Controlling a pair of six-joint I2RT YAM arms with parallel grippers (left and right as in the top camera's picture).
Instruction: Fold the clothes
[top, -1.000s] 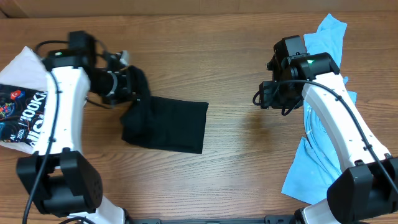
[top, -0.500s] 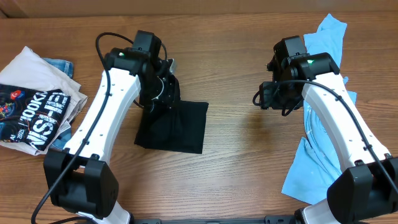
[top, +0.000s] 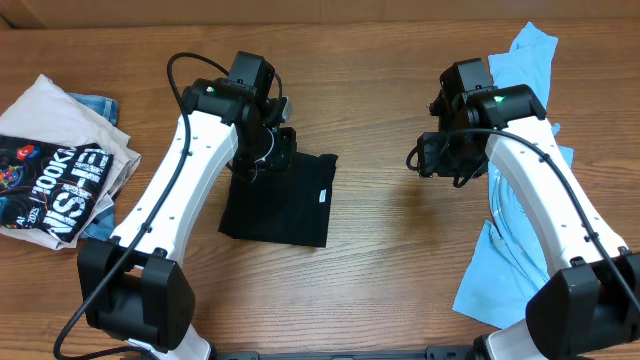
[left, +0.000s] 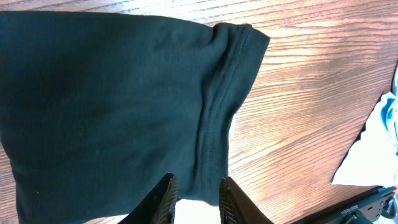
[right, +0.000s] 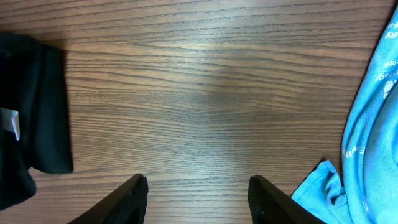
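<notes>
The wooden counter (top: 380, 250) carries three lots of clothing: a rumpled light-blue garment (top: 485, 275) along the right edge under the right arm, a pile of printed shirts (top: 60, 170) at the far left, and the black T-shirt (top: 285, 205) near the middle, which is the piece being worked. Within the last second the left arm has swung in from the left and carried the shirt's bunched side across the body. The shirt now lies as a flatter, narrower rectangle, so one fold looks done. The left end effector (left: 196, 183) sits over the shirt's upper-left corner, fingers drawn close with nothing between them. The right end effector (right: 198, 180) hovers spread apart over bare wood, unmoved. A small white label (top: 322, 196) now shows on the shirt's right side.
</notes>
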